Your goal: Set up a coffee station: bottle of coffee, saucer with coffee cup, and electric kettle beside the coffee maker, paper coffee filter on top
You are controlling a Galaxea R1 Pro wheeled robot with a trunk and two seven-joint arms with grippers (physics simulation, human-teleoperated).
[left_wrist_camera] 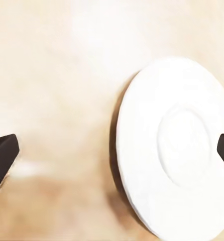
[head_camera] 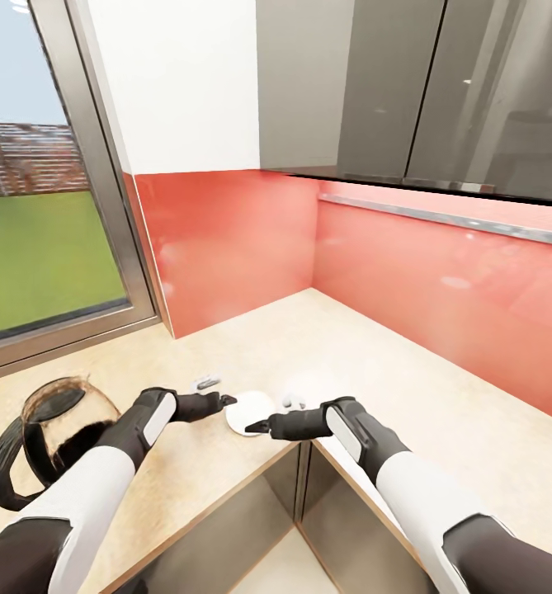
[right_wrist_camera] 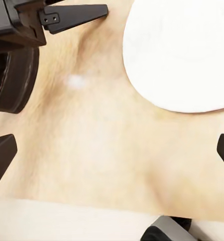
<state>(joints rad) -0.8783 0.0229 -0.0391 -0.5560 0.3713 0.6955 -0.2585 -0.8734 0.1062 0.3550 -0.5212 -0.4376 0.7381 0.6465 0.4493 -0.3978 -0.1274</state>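
The saucer (head_camera: pixel 250 410) lies on the kitchen countertop (head_camera: pixel 441 396) near its inner front corner. The electric kettle (head_camera: pixel 49 433) stands far left, near the window (head_camera: pixel 36 239).

Both arms are reaching forward and inward, elbows bent, wrists nearly meeting. The left tool (head_camera: pixel 226 399) is hanging with its fingers spread wide apart. The right tool (head_camera: pixel 255 428) is pointing toward it, fingers likewise spread.
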